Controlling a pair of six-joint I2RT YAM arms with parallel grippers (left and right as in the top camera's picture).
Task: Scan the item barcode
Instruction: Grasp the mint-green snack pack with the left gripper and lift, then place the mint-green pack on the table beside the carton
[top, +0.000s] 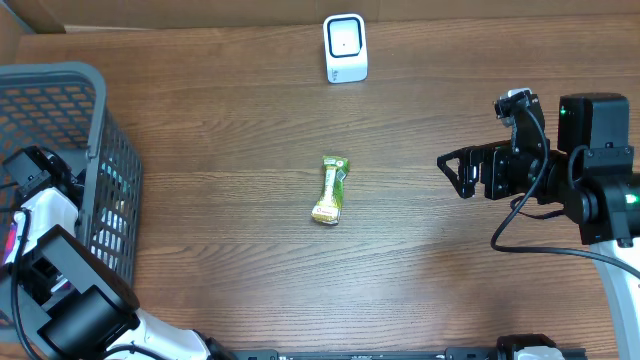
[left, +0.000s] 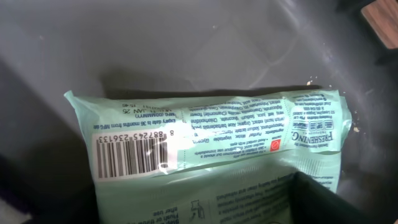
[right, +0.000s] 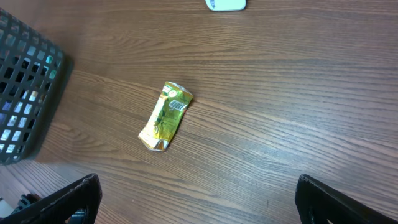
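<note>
Filling the left wrist view is a mint-green pack (left: 205, 143), its printed barcode (left: 134, 155) facing up, lying on the grey floor of the basket (top: 60, 90). My left gripper (left: 199, 208) straddles the near edge of the pack. One dark finger (left: 323, 199) overlaps the pack's right part. Whether the jaws press on it cannot be told. From overhead this gripper is visible inside the basket. The white scanner (top: 345, 48) stands at the table's far edge. My right gripper (top: 455, 172) hovers open and empty at the right, its fingers (right: 68, 199) wide apart.
A yellow-green sachet (top: 331, 189) lies mid-table, also in the right wrist view (right: 165, 116). The grey mesh basket (right: 25, 93) takes up the left side. The scanner's base (right: 226, 4) shows at the top of the right wrist view.
</note>
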